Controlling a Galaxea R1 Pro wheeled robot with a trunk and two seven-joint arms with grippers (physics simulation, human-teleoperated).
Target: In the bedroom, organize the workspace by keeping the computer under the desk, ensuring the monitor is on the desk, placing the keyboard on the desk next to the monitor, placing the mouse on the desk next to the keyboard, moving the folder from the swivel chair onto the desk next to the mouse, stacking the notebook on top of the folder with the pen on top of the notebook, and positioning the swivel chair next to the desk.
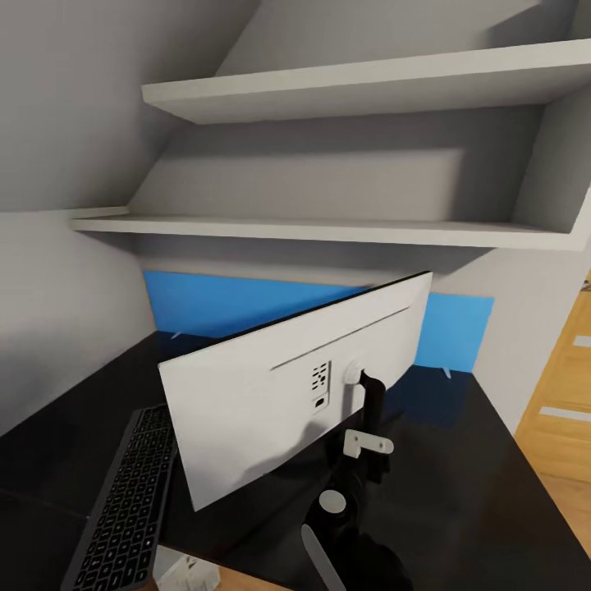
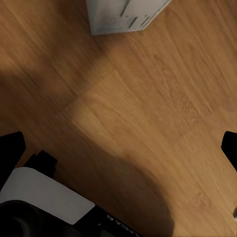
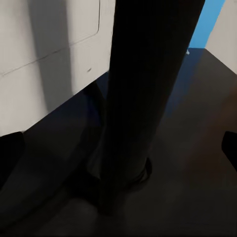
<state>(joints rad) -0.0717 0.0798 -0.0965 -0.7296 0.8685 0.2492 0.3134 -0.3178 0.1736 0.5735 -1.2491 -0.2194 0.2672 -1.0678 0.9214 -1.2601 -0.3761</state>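
Observation:
The monitor [image 1: 287,394] stands on the black desk [image 1: 484,492] with its light grey back toward me, turned at an angle. Its black stand [image 3: 143,89] rises between the fingertips of my right gripper [image 3: 119,148], which is open around it; whether the fingers touch it I cannot tell. The keyboard [image 1: 131,501] lies on the desk beside the monitor, near the front edge. My left gripper [image 2: 121,145] hangs open over the wood floor, empty, with a corner of the grey-white computer [image 2: 123,15] beyond it.
The desk's blue back panel [image 1: 213,308] runs behind the monitor. Two white wall shelves [image 1: 328,230] hang above it under a sloped grey wall. A wooden door [image 1: 566,410] is at the right. My base [image 2: 44,197] shows in the left wrist view.

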